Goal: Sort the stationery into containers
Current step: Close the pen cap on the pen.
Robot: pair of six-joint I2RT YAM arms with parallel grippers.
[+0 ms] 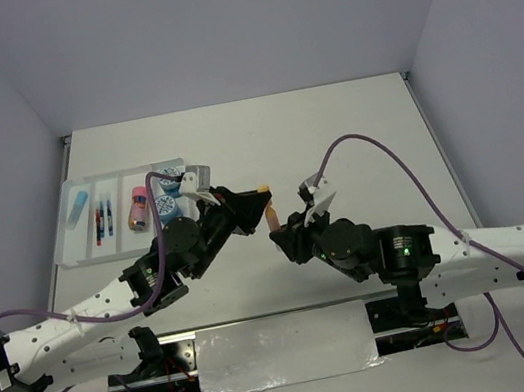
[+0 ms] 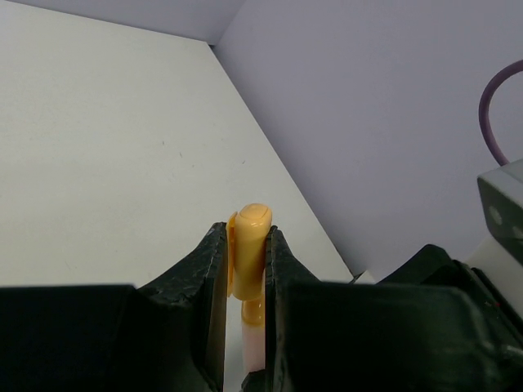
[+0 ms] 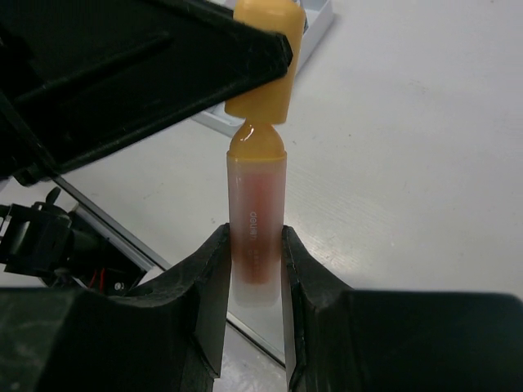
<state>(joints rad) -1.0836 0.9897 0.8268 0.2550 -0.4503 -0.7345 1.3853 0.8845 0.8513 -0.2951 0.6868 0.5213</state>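
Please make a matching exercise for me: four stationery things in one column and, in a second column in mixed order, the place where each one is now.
Things
1. orange cap
2. clear marker barrel
3. pink cylinder
4. light-blue piece

Places
A. at the left end of the tray, as the top view shows it
B. between the fingers of the right gripper
C. in the tray, between the pens and the blue-white rolls
D. between the fingers of the left gripper

Pairs: 1-D, 2-B, 3-C, 4-A
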